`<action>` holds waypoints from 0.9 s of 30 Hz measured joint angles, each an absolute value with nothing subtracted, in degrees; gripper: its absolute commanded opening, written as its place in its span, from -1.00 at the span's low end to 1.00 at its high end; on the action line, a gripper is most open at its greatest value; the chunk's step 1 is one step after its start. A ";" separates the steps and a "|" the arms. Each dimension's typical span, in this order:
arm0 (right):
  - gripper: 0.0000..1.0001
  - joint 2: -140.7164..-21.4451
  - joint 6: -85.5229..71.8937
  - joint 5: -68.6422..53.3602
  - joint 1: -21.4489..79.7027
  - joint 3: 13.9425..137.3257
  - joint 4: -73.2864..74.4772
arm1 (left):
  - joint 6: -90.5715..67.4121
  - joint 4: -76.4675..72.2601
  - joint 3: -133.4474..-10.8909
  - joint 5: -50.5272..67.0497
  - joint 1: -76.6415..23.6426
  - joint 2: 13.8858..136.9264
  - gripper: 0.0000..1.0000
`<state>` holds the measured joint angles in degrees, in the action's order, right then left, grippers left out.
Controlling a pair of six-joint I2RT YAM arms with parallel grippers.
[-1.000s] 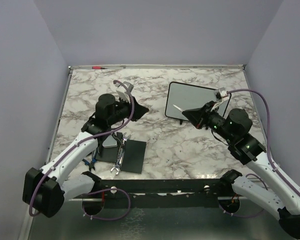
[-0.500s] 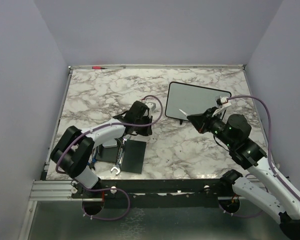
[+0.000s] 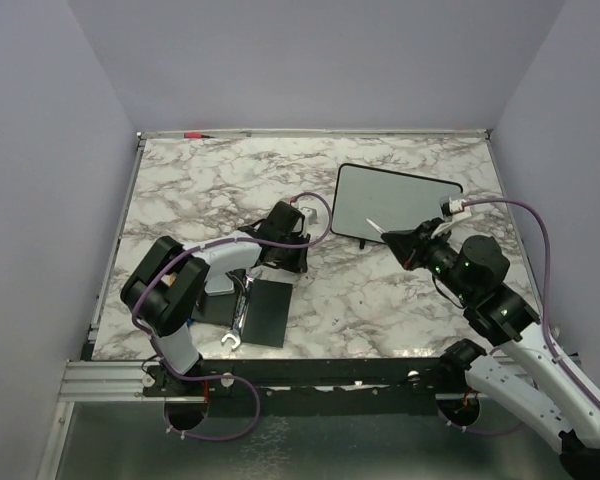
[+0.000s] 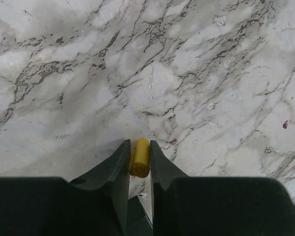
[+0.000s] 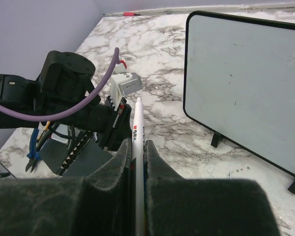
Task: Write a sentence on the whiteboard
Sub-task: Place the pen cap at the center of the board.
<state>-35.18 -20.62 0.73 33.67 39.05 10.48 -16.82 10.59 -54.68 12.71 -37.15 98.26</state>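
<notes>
I see marble table (image 3: 380,300), lilac walls (image 3: 300,60); whiteboard (image 3: 390,200) runs lengthwise left-right, facing the near side; left gripper (image 4: 138,145) pinches yellow cap (image 4: 139,160), right gripper (image 5: 136,143) pinches marker (image 5: 137,115).

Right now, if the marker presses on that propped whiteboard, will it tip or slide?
Probably light: the whiteboard looks thin with a slim frame. It rests on small black feet on smooth marble, so it may slide. Propped tilted, it could tip backward.

Whiteboard (image 3: 395,198) is standing at the back right of the marble surface (image 3: 360,300). Right fingers (image 3: 392,241) are pinching a white marker (image 3: 372,226), tip pointing right by the board's bottom edge. Left fingers (image 3: 285,258) are hanging low beside the black pad (image 3: 265,310) and wrench (image 3: 236,318).
</notes>
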 measured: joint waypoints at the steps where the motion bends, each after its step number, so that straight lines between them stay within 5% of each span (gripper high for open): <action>1: -0.99 -35.18 -20.62 0.82 33.67 39.03 10.57 | -16.67 10.57 -54.68 12.78 -37.15 98.26 -0.36; 14: -0.99 -34.79 -20.69 1.15 33.67 39.05 13.08 | -15.29 11.46 -54.74 11.64 -37.15 95.70 0.71; 27: -0.99 -36.27 -21.96 3.27 33.69 47.92 21.74 | -11.68 12.14 -60.42 11.79 -35.81 83.48 0.79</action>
